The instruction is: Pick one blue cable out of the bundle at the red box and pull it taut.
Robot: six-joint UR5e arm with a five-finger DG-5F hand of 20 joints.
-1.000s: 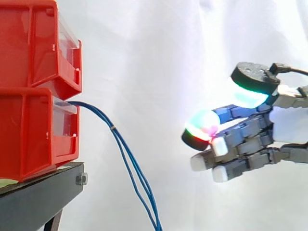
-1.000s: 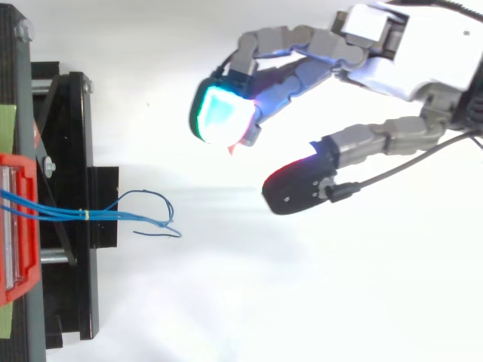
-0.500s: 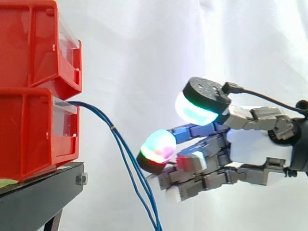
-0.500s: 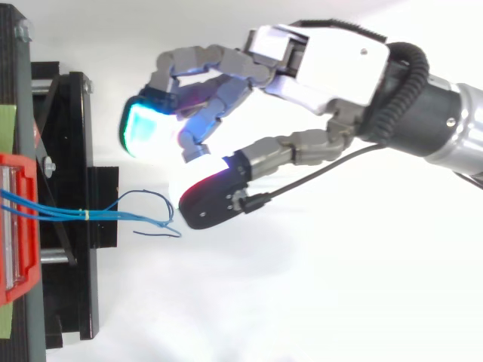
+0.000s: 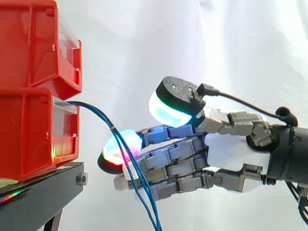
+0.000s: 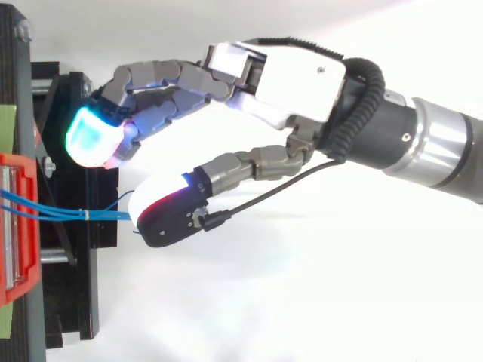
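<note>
Curtain: white curtain (image 5: 202,43) behind everything in the side view.
Stand: black stand (image 5: 38,195) at the left edge, carrying the bins; in the top view it runs down the left side (image 6: 75,294).
Bins: two red bins, stacked, the upper one (image 5: 33,43) sitting on the lower bin (image 5: 26,137).
Arm: arm (image 6: 438,147) comes in from the right in both views, lying about level.
Hand: hand (image 5: 231,151) reaches left toward the bins, spread open. Its fingers (image 5: 163,159) are stretched out nearly straight side by side, and the thumb (image 5: 173,101) is held well apart above them. Nothing is pinched.
Pads: the thumb pad glows cyan-green and a finger pad (image 5: 119,147) glows green and magenta. Seen from above, the thumb pad (image 6: 170,211) lies over the cables' free end, and the finger pads (image 6: 94,136) are off to one side of the cables.
Cables: thin blue cables (image 5: 94,110) leave the front of the lower bin and droop in a slack curve. They cross in front of the fingers and run out at the bottom edge. Whether they touch the fingers, I cannot tell.
Tie: small pale tie (image 5: 112,128) binds the cables just short of the finger pad (image 6: 85,216).
</note>
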